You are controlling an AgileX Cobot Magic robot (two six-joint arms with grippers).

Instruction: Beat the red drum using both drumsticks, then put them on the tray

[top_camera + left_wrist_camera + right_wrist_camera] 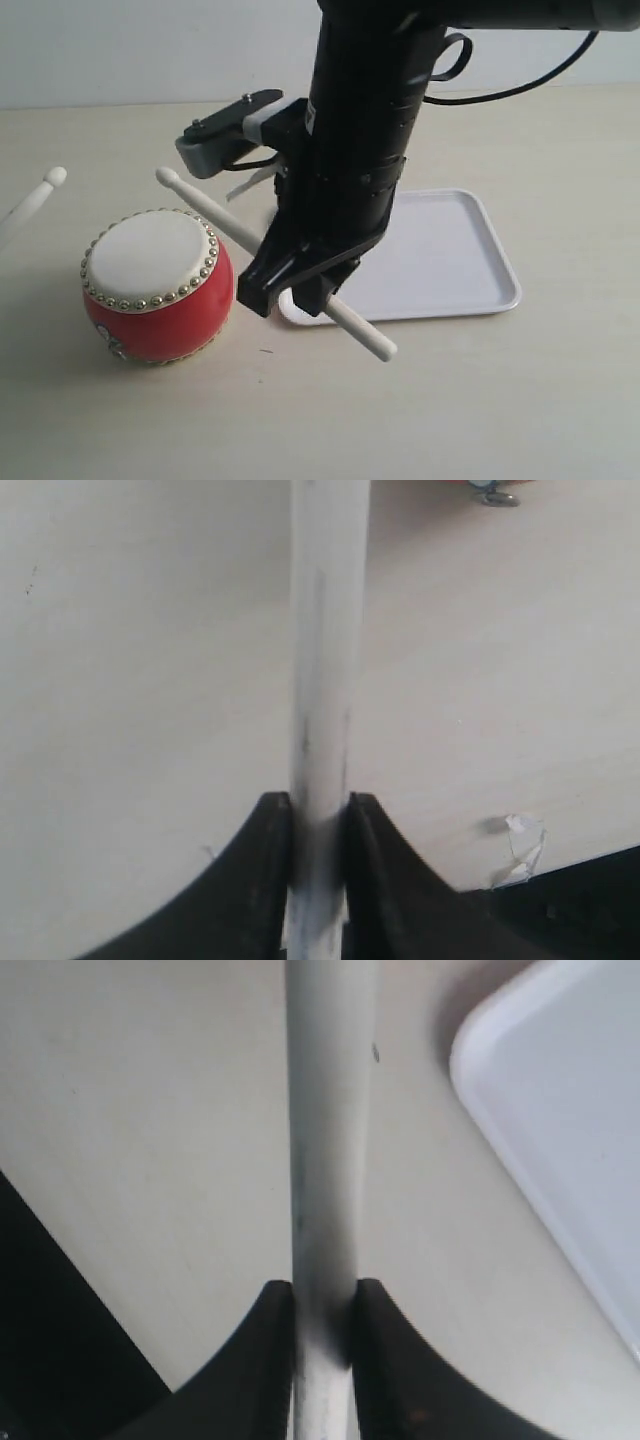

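- Red drum [157, 285]: stands upright on the pale surface [500, 400] at the lower left of the exterior view, with its cream skin and ring of brass studs facing up.
- Tray [450, 260]: white, lies flat on the surface right of centre. Part of its left edge is hidden behind the black right arm [360, 120].
- Right gripper [325, 1295]: clenched on the right drumstick [215, 212], with both black fingers pressed against the shaft on either side.
- Right drumstick: runs diagonally in the exterior view, from its rounded tip above the drum's upper right rim down to its butt end at lower centre, just past the tray's lower-left corner.
- Left gripper [320, 810]: grasping the left drumstick [35, 200], with the shaft pinched between its two fingers. This gripper lies outside the exterior view.
- Left drumstick: only its tip and a short length of shaft enter at the left edge of the exterior view, to the upper left of the drum and apart from the skin.
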